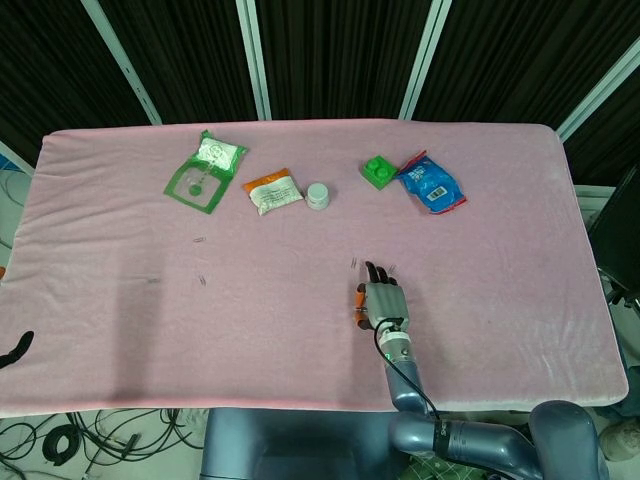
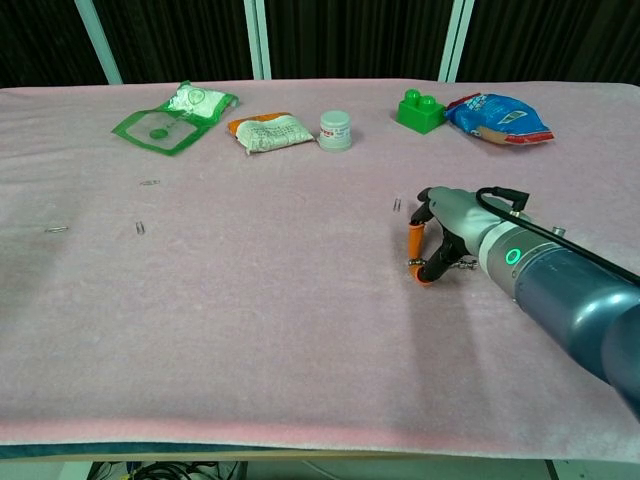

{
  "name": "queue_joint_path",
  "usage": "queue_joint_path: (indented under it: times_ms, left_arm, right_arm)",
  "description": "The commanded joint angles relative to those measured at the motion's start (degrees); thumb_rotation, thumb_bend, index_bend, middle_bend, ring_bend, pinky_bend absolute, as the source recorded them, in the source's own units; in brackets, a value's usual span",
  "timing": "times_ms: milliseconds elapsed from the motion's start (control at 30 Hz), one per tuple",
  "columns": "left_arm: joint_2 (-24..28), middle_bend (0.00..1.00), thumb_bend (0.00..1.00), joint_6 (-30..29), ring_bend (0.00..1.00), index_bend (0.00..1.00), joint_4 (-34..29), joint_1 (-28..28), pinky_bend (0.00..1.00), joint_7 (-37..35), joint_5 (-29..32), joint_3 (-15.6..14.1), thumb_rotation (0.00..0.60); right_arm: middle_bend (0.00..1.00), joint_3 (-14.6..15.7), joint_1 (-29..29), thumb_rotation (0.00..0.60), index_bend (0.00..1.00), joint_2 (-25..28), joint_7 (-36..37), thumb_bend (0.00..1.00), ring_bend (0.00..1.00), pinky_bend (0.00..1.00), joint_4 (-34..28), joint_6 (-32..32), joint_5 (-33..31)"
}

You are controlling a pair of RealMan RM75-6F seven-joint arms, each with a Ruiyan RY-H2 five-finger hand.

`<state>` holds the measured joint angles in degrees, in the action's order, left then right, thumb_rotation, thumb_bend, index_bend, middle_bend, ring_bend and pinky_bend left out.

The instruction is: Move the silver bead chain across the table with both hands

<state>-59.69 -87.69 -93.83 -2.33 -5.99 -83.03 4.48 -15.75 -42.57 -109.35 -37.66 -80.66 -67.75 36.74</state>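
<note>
The silver bead chain (image 2: 460, 265) is a short, thin silver piece on the pink cloth, just right of centre; the head view hides it under the hand. My right hand (image 2: 440, 238) (image 1: 383, 302) hangs over it, palm down. Its orange-tipped fingers (image 2: 414, 240) curl to the cloth and pinch the chain's near end. Of my left hand, only a dark curved tip (image 1: 12, 349) and a bit of orange show, at the left edge of the head view.
Along the far side lie a green packet (image 2: 175, 115), an orange-white pouch (image 2: 266, 131), a small white jar (image 2: 335, 130), a green block (image 2: 421, 110) and a blue bag (image 2: 497, 117). Small metal clips (image 2: 140, 228) lie at the left, and another clip (image 2: 397, 205) by the hand.
</note>
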Motion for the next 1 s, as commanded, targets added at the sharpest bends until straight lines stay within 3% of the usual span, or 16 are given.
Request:
queue_joint_path:
  times_ms: [33,400,567,1000]
  left_arm:
    - [0.0,0.02,0.26,0.0,0.0,0.05,0.0,0.0,0.0,0.0,0.0,0.0,0.6]
    - [0.1,0.02,0.26,0.1,0.0,0.05,-0.1,0.0,0.0,0.1,0.1,0.0,0.6]
    - [0.1,0.02,0.26,0.1,0.0,0.05,-0.2,0.0,0.0,0.1,0.1,0.0,0.6]
    - [0.1,0.02,0.26,0.2,0.0,0.05,-0.3,0.0,0.0,0.2,0.1,-0.1,0.6]
  right_arm:
    - [0.0,0.0,0.0,0.6,0.57,-0.1,-0.2,0.27,0.04,0.18,0.2,0.2,-0.1]
    - [0.0,-0.1,0.3,0.6,0.59,0.0,-0.9,0.32,0.04,0.18,0.2,0.5,-0.1]
    - [0.0,1.2,0.3,0.6,0.59,0.3,-2.8,0.35,0.04,0.18,0.6,0.2,0.6]
    - [0.0,0.2,0.5,0.6,0.62,1.3,-2.7,0.39,0.04,0.18,-1.5,1.4,-0.6]
